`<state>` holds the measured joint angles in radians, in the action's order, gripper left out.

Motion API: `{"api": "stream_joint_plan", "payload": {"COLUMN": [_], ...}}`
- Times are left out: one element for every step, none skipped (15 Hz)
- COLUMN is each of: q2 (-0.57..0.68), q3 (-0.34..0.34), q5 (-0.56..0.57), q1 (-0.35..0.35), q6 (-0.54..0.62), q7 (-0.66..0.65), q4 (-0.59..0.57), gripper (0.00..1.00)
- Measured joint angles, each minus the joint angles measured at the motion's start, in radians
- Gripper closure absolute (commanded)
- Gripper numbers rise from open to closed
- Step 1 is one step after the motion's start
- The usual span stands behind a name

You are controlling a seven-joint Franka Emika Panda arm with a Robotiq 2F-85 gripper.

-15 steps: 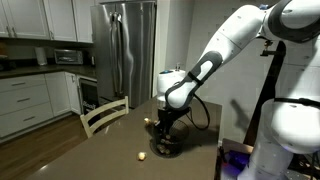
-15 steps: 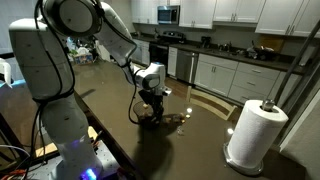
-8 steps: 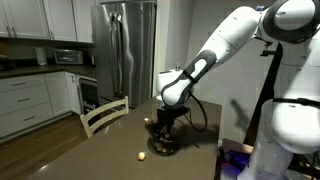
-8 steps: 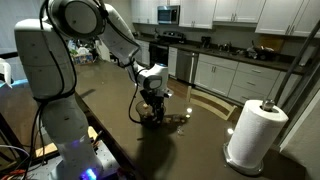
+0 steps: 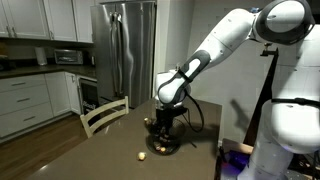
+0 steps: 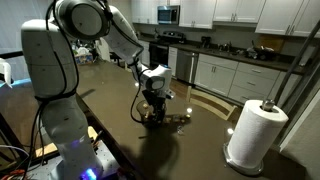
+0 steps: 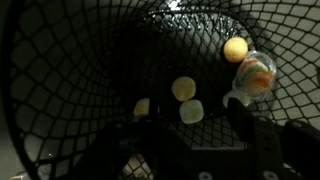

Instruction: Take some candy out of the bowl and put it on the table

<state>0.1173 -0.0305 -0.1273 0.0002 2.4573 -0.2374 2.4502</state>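
The bowl (image 5: pixel 166 147) is a dark mesh basket standing on the dark brown table (image 5: pixel 105 150); it also shows in the exterior view (image 6: pixel 149 119). In the wrist view its mesh wall (image 7: pixel 60 70) fills the frame, with several yellowish candy lumps (image 7: pixel 184 88) and an orange-and-white wrapped piece (image 7: pixel 255 75) at the bottom. My gripper (image 7: pixel 185 130) is lowered into the bowl, its dark fingers spread on either side of a pale candy (image 7: pixel 191 112). It looks open. One candy (image 5: pixel 142 155) lies on the table beside the bowl.
A pale wooden chair (image 5: pixel 103 115) stands at the table's far edge, with a steel fridge (image 5: pixel 125 50) behind. A paper towel roll (image 6: pixel 255 135) stands on the table to one side. Small pieces (image 6: pixel 184 117) lie near the bowl.
The arm has barely moved at the bowl. The gripper stays down in the bowl, and the candy on the table has not moved.
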Motion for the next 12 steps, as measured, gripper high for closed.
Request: {"api": "stream_joint_plan", "payload": {"q2": [0.006, 0.012, 0.018, 0.022, 0.025, 0.027, 0.030, 0.031, 0.031, 0.031, 0.031, 0.031], "q3": [0.000, 0.000, 0.000, 0.000, 0.000, 0.000, -0.001, -0.001, -0.001, -0.001, -0.001, -0.001], "q5": [0.000, 0.000, 0.000, -0.001, -0.001, -0.001, -0.002, -0.002, -0.002, -0.003, -0.003, -0.003], "q1": [0.000, 0.000, 0.000, 0.000, 0.000, 0.000, -0.001, -0.001, -0.001, -0.001, -0.001, -0.001], "q6": [0.000, 0.000, 0.000, -0.001, -0.001, -0.002, -0.003, -0.003, -0.005, -0.009, -0.012, -0.015], "q7": [0.000, 0.000, 0.000, 0.000, 0.000, 0.000, 0.000, 0.000, 0.000, 0.000, 0.000, 0.000], "q4": [-0.001, -0.002, -0.002, -0.002, -0.002, -0.003, -0.004, -0.004, -0.006, -0.008, -0.010, -0.012], "gripper": [0.65, 0.71, 0.78, 0.84, 0.91, 0.95, 0.96, 0.96, 0.97, 0.95, 0.97, 0.95]}}
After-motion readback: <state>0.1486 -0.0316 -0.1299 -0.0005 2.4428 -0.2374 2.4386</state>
